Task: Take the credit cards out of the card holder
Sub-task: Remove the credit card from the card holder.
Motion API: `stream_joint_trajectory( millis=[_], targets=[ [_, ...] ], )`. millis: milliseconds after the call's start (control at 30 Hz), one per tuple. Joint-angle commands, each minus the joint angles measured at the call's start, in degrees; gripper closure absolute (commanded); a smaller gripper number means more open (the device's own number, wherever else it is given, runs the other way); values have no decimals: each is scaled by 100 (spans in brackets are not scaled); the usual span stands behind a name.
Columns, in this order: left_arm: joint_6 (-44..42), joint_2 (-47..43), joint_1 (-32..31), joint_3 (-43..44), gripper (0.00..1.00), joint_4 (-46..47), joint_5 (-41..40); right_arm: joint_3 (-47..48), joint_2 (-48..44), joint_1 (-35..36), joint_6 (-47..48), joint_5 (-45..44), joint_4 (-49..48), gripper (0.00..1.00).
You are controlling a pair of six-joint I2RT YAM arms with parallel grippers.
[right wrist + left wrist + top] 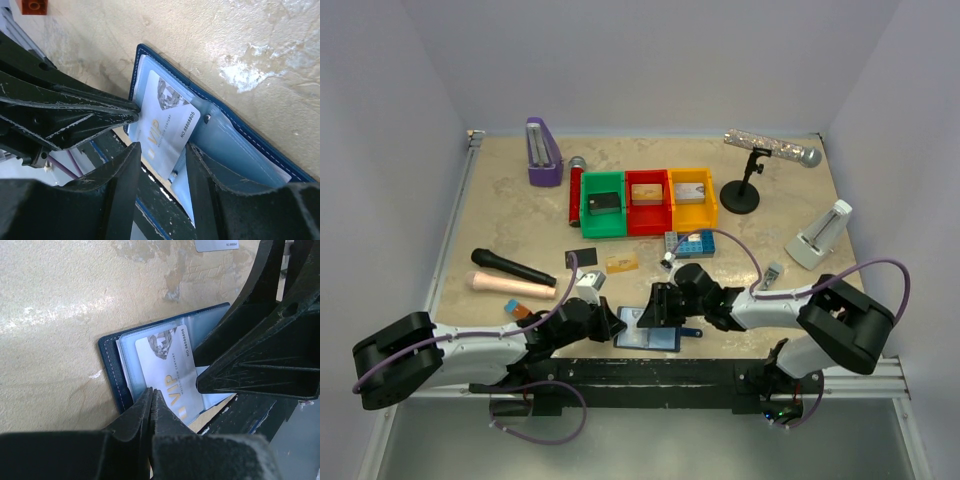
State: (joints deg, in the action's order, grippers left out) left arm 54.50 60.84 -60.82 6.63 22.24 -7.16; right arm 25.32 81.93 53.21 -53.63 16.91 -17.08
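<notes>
Card holder (648, 338) lies open at the tabletop's (500, 215) near edge. We see left gripper (151, 391) pressed together, right gripper (163, 150) spread.

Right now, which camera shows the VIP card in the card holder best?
The right wrist view: nearly the whole VIP card shows, lettering readable, lying flat in the card holder. The left wrist view shows it too, but partly covered. In the top view it is too small to make out.

Robot lab cell — white walls (650, 60), stone-look table (510, 215), mounting rail (650, 375), scattered props
</notes>
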Motion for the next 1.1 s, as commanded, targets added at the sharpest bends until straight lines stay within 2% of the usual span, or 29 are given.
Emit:
stream_joint_trajectory(
  millis=[0,333,567,800,1067],
  targets=[
    [8,42,17,-197,100,-247,-93,-238,139,-56,-218,234,-892,55],
    [96,25,8,-364,100,-194,-75,-387,578,-144,-464,621,-1850,57],
    [113,33,17,-417,100,-176,-75,-466,851,-162,-614,700,-2149,58],
    [131,130,8,-435,100,-115,-66,-686,1185,-241,-956,920,-3397,64],
    [131,-28,8,-452,100,-272,-128,-774,1176,-346,-983,1025,-3601,72]
  ],
)
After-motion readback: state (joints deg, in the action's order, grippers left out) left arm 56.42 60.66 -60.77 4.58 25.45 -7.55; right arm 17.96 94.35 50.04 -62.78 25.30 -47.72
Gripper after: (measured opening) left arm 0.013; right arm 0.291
